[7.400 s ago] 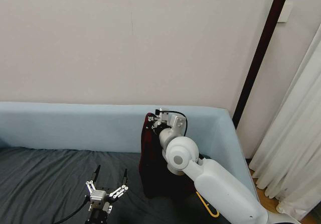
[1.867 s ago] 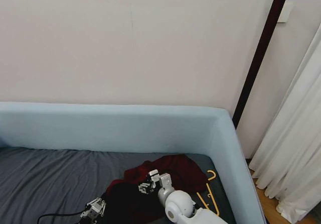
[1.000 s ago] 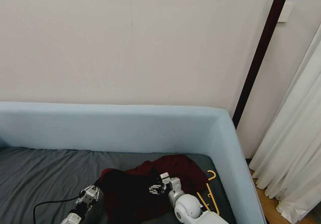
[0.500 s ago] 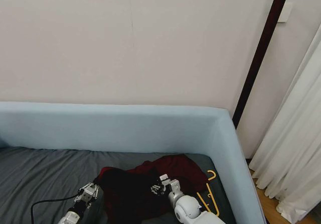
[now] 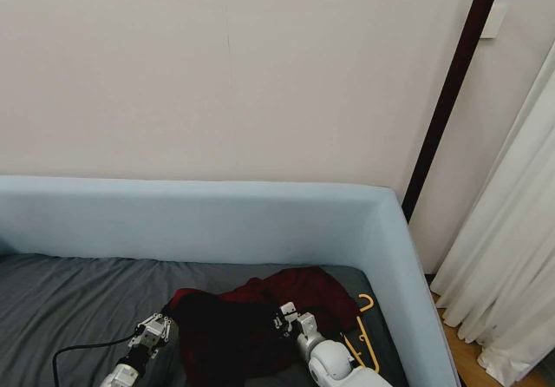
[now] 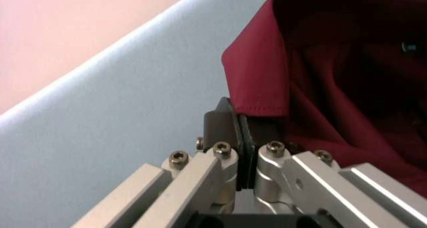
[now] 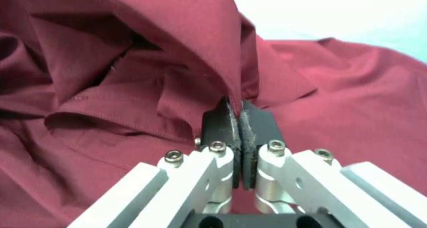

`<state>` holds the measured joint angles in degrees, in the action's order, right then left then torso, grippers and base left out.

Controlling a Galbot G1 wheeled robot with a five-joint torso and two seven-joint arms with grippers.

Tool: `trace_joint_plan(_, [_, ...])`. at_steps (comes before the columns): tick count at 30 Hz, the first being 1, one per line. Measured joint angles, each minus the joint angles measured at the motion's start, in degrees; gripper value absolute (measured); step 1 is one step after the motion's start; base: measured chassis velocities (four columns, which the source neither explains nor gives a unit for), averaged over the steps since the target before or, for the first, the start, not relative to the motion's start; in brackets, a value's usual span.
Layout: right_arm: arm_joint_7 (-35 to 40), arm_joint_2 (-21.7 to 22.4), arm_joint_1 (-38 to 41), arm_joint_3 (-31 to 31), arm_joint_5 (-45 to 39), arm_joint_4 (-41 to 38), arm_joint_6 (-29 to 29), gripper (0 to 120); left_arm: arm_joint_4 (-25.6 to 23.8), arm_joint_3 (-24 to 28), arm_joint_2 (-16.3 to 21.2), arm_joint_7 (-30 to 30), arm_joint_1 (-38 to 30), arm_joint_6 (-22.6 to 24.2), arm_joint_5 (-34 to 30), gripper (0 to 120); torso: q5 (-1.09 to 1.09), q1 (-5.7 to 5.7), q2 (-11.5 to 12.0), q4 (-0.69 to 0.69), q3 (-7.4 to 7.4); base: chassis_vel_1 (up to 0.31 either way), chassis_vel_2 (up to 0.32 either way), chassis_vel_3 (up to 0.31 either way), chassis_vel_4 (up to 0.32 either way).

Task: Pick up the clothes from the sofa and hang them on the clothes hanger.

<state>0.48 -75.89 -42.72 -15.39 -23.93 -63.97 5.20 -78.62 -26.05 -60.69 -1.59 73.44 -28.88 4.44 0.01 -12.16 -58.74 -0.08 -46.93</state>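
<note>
The dark red garment point(image 5: 234, 326) lies crumpled on the grey seat point(image 5: 69, 300) at the right end of the light blue sofa point(image 5: 173, 222), and it is held at two points along a left-to-right line. The left claw point(image 5: 154, 331) sits low at the garment's left edge; in the left wrist view its pads point(image 6: 230, 133) are pressed together on a stitched hem. The right claw point(image 5: 286, 318) sits further right, over the middle of the heap, and the right wrist view shows it pinching a raised fold of the same cloth, with loose folds slumped all around. The span between the two claws therefore runs roughly parallel to the sofa's backrest, and most of the fabric between and behind them rests on the seat. A yellow hanger point(image 5: 360, 352) lies flat on the cushion just right of the garment, near the sofa's right arm, with its hook pointing toward the backrest. A dark post point(image 5: 447, 101), probably part of a clothes rack, rises beyond that arm, further right and well above the seat. Both lie on the right claw's side, so the right arm looks the nearer one, and any carry would run rightward and upward along the garment's own long axis.
</note>
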Motion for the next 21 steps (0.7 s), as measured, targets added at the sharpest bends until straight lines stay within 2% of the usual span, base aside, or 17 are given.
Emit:
trace_joint_plan(5, [0.4, 3.2, -0.6, -1.1, -0.9, -5.6, -0.5, 0, -0.4, 0.3, 0.2, -0.4, -0.6, 0.0, -0.6, 0, 0.0, 0.0, 0.0, 0.01, 0.0, 0.0, 0.0, 0.0, 0.0])
trace_joint_plan(7, [1.5, 6.3, -0.9, -1.5, -2.0, -12.1, -0.1, 0, -1.7, 0.4, 0.6, -0.8, -1.1, -0.1, -2.2, 0, 0.0, 0.0, 0.0, -0.01, 0.01, 0.0, 0.0, 0.0, 0.0])
trace_joint_plan(8, [1.5, 6.3, -0.9, -1.5, -2.0, -12.1, -0.1, 0, -1.7, 0.4, 0.6, -0.8, -1.1, -0.1, -2.2, 0, 0.0, 0.0, 0.0, -0.01, 0.01, 0.0, 0.0, 0.0, 0.0])
trace_joint_plan(11, [1.9, 10.0, -1.1, -1.2, -2.5, -20.0, 0.5, 0, -4.1, 0.6, 1.2, -1.4, -1.7, -0.6, -4.6, 0, 0.01, 0.0, 0.0, 0.0, 0.0, 0.0, 0.0, 0.0, 0.0])
trace_joint_plan(12, [2.2, 13.3, -0.9, -0.4, -2.6, -26.4, 0.6, 0, -6.7, 1.0, 1.9, -2.1, -2.3, -1.1, -6.8, 0, -0.01, 0.0, 0.0, -0.01, 0.01, 0.0, 0.0, 0.0, 0.0])
trace_joint_plan(13, [2.2, 13.3, -0.9, -0.4, -2.6, -26.4, 0.6, 0, -6.7, 1.0, 1.9, -2.1, -2.3, -1.1, -6.8, 0, -0.01, 0.0, 0.0, -0.01, 0.01, 0.0, 0.0, 0.0, 0.0])
trace_joint_plan(16, [2.7, 19.6, 1.2, 2.8, -5.5, -38.1, 0.8, 0, -13.3, 1.5, 3.9, -3.2, -4.0, -1.6, -12.0, 0, 0.0, 0.0, 0.0, -0.02, 0.01, 0.0, 0.0, 0.0, 0.0])
trace_joint_plan(17, [2.7, 19.6, 1.2, 2.8, -5.5, -38.1, 0.8, 0, -13.3, 1.5, 3.9, -3.2, -4.0, -1.6, -12.0, 0, 0.0, 0.0, 0.0, -0.02, 0.01, 0.0, 0.0, 0.0, 0.0])
trace_joint_plan(21, [2.1, 26.3, 4.8, 8.1, -10.9, -47.5, 1.0, 0, -23.0, 1.4, 8.2, -3.8, -6.6, -0.4, -18.7, 0, 0.01, 0.0, 0.0, 0.04, 0.0, 0.0, 0.0, 0.0, 0.0])
